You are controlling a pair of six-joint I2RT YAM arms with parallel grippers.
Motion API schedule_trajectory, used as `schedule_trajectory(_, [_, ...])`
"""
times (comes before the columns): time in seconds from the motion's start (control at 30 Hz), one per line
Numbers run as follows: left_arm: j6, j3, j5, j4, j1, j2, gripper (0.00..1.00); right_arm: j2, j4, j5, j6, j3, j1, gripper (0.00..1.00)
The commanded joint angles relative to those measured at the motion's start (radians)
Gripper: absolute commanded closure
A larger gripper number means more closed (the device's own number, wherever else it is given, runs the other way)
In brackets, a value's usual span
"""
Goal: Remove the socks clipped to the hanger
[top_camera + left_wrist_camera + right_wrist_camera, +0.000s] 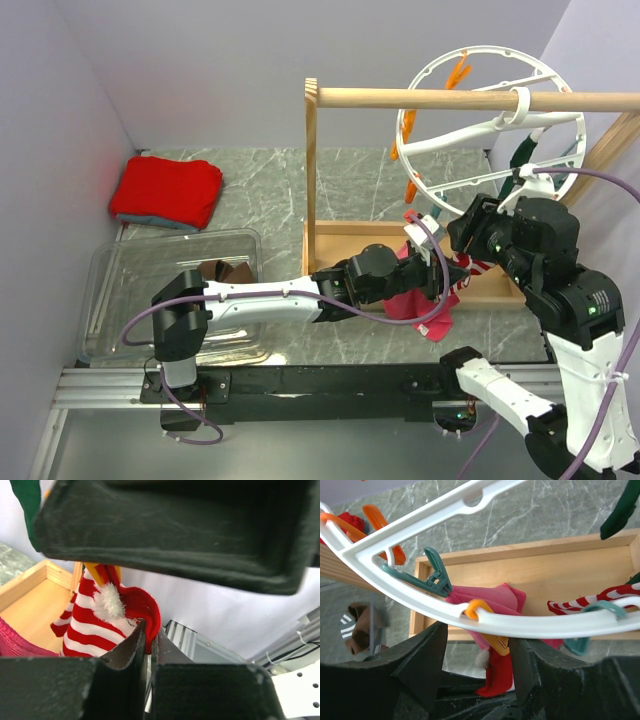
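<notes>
striped sock (pixel 95 625) — pinched in left tool (pixel 150 637) | hanging from orange clip (pixel 93 571)

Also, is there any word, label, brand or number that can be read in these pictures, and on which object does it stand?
There is none to read.
The hanger, the striped sock, the clear bin and the red cloth carry no print.
The left arm and the right arm show no legible label; any marking there is too small to tell.
</notes>
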Motion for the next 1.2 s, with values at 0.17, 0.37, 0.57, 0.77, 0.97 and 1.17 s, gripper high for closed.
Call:
schedule_trajectory(0.17, [-0.031,0.053,0.035,0.006,-0.006,-0.002,0.99,0.029,-0.002,0.161,-0.005,-0.005,0.078,0.39])
schedule_trajectory(0.37, [-0.042,0.050,0.040,-0.005,-0.009,-0.005,0.99,0.041,0.001,0.229,0.000,-0.014,0.098,0.39])
schedule_trajectory(0.57, [-0.054,0.042,0.047,-0.006,-0.011,-0.009,0.99,0.020,0.032,0.255,0.010,-0.045,0.109,0.42])
schedule_trajectory(0.77, [-0.062,0.033,0.047,-0.008,-0.011,-0.014,0.99,0.012,0.057,0.259,0.018,-0.067,0.108,0.50])
schedule_trajectory(0.97, [-0.066,0.022,0.047,-0.011,-0.011,-0.020,0.99,0.001,0.084,0.265,0.018,-0.091,0.108,0.57])
schedule_trajectory(1.17, [-0.082,-0.016,0.047,-0.006,-0.011,-0.037,0.99,-0.035,0.130,0.267,0.015,-0.131,0.108,0.85])
